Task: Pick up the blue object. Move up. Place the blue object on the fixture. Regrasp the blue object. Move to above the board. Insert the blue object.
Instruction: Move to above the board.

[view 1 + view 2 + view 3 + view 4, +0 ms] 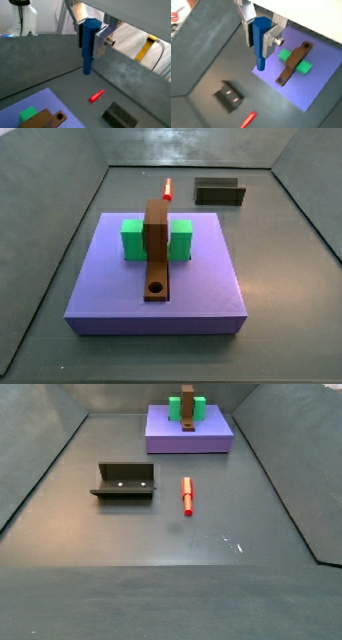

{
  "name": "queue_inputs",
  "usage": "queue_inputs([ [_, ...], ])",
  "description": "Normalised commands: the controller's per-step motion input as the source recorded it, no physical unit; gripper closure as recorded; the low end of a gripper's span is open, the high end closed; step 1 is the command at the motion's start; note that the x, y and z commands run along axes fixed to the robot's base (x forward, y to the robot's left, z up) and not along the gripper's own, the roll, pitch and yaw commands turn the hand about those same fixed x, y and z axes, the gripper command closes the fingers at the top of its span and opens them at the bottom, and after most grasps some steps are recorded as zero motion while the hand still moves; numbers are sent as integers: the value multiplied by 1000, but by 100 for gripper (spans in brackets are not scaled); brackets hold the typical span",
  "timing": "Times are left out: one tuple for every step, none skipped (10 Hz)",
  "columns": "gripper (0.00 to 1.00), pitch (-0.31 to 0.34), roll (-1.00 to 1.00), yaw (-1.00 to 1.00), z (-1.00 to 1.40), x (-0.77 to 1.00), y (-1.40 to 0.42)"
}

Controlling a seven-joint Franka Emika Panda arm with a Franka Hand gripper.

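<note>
In both wrist views my gripper (89,42) (260,39) is shut on the upper part of the blue object (87,62) (260,61). This slim blue peg hangs upright below the silver fingers (101,43), high above the floor. The fixture (120,116) (230,96) (219,192) (123,481) stands bare on the floor, apart from the peg. The purple board (28,101) (322,75) (201,288) (214,439) lies below, carrying a brown bar (294,62) (156,248) with a round hole. Neither side view shows the gripper or the blue peg.
A red peg (97,95) (248,119) (168,190) (187,495) lies on the floor beside the fixture. Green blocks (304,66) (132,240) (175,408) flank the brown bar. Sloped grey walls (40,474) enclose the floor.
</note>
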Motion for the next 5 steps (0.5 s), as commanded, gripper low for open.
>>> queue_inputs([
  [100,99,-1000,-19,38,-113,-66],
  [100,78,-1000,-6,11,-106,-6],
  [100,67,-1000,-5,10,-85,24],
  [100,48,-1000,-1,8,-71,38],
  [100,17,-801,1,-1,-68,39],
])
